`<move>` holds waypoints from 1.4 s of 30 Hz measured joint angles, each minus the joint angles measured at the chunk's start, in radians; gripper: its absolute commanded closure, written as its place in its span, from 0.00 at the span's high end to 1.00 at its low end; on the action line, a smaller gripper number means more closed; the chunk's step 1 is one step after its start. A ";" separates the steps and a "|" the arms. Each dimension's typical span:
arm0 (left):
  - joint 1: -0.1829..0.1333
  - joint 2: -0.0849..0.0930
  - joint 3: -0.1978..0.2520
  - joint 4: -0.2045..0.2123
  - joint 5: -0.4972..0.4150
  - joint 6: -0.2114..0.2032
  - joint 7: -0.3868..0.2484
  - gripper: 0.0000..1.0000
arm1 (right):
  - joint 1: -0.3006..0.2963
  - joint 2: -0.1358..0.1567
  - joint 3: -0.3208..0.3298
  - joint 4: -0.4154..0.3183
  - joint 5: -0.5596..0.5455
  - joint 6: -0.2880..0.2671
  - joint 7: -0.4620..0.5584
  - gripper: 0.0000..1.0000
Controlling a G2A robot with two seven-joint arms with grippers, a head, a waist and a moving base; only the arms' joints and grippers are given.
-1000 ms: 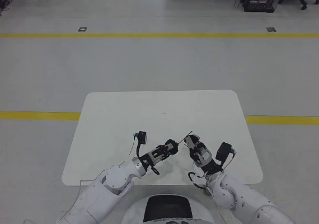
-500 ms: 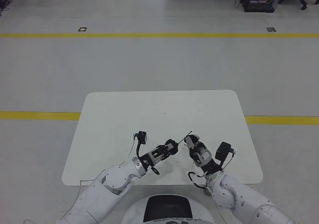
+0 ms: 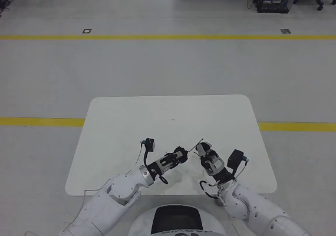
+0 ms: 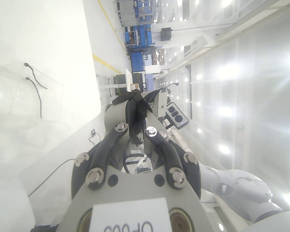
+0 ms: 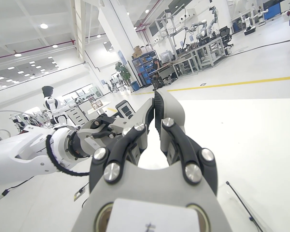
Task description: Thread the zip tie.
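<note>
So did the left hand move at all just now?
No. The left hand, shut on the zip tie, sits at the same spot above the table, by its near edge.

The top camera looks down from above both arms onto the table (image 3: 127, 118), from well off. Each wrist camera sits close behind the left gripper (image 4: 136, 102) or the right gripper (image 5: 155, 97), facing out past its fingertips. All three share the table beside or beyond those tips.
</note>
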 measured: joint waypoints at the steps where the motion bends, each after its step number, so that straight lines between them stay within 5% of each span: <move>1: 0.000 0.000 0.000 0.000 0.000 0.000 0.000 0.00 | -0.002 0.000 0.003 0.001 -0.001 0.000 0.001 0.00; 42: 0.000 0.000 0.000 0.000 0.000 0.000 0.000 0.00 | -0.020 -0.025 0.028 -0.019 -0.039 0.000 0.059 0.00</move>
